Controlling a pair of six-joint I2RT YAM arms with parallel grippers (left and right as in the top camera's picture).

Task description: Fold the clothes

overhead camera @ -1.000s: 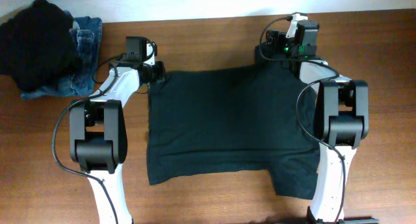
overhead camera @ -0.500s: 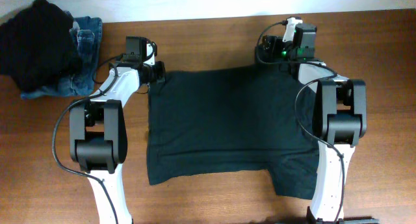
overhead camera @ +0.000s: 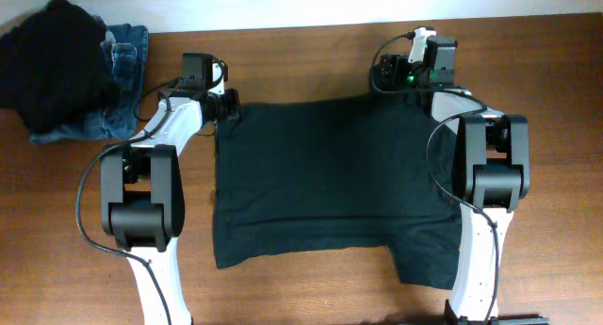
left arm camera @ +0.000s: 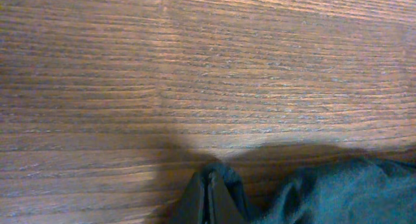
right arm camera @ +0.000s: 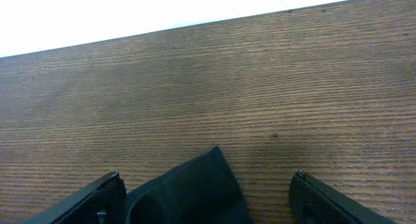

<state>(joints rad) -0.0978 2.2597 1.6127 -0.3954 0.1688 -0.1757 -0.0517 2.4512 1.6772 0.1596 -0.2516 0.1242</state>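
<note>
At T-shirt [overhead camera: 320, 174] corner, right claw [right arm camera: 207, 186] shifted slightly.

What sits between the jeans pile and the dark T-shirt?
In the overhead view, only the left arm, its left gripper shut on the T-shirt corner, above bare table; the jeans lie farther left.
</note>
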